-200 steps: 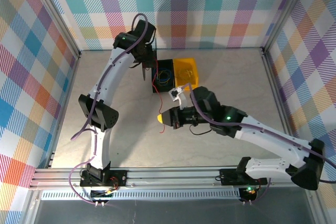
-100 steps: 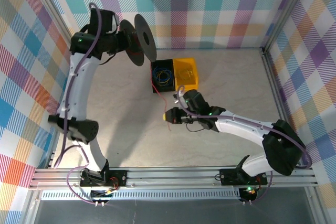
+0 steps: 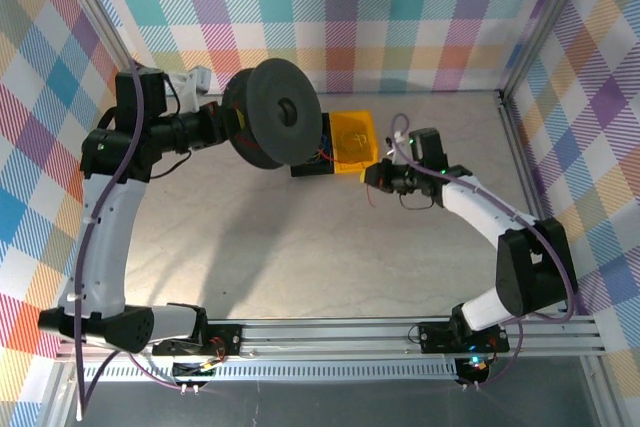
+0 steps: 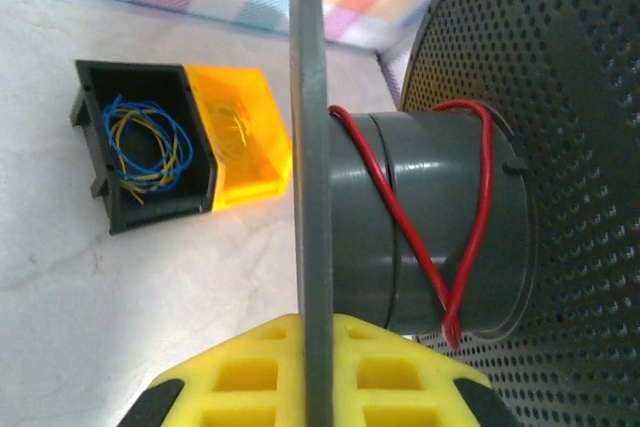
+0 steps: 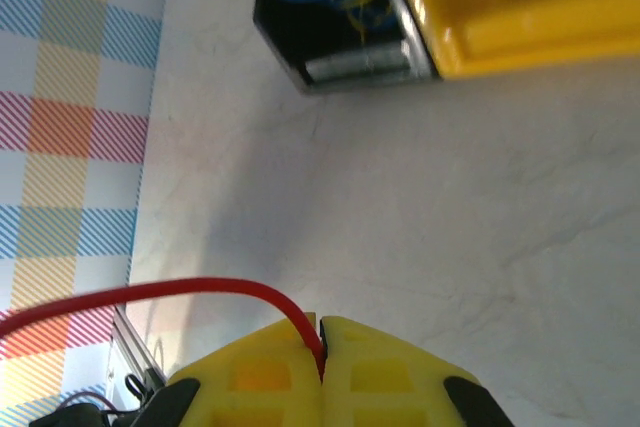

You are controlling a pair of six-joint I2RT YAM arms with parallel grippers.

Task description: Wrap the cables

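Observation:
A red cable (image 4: 468, 247) is looped round the grey hub of the black spool (image 3: 276, 125). My left gripper (image 4: 318, 325) is shut on the spool's thin flange (image 4: 309, 147), holding it up in the air, flat face toward the top camera. In that top view the left gripper (image 3: 231, 130) sits at the spool's left side. My right gripper (image 5: 321, 335) is shut on the free red cable (image 5: 200, 290), which arcs off to the left. In the top view the right gripper (image 3: 371, 176) hovers just right of the yellow bin.
A black bin (image 4: 142, 152) holds loose blue and yellow wires. A yellow bin (image 4: 238, 132) adjoins it; in the top view the yellow bin (image 3: 353, 137) lies mid-table, just right of the spool. Checkered walls and a metal frame (image 3: 520, 137) enclose the table.
The left arm lifted the spool, and its face turned toward the top camera. The right gripper carried the red cable from mid-table up and right to beside the yellow bin.

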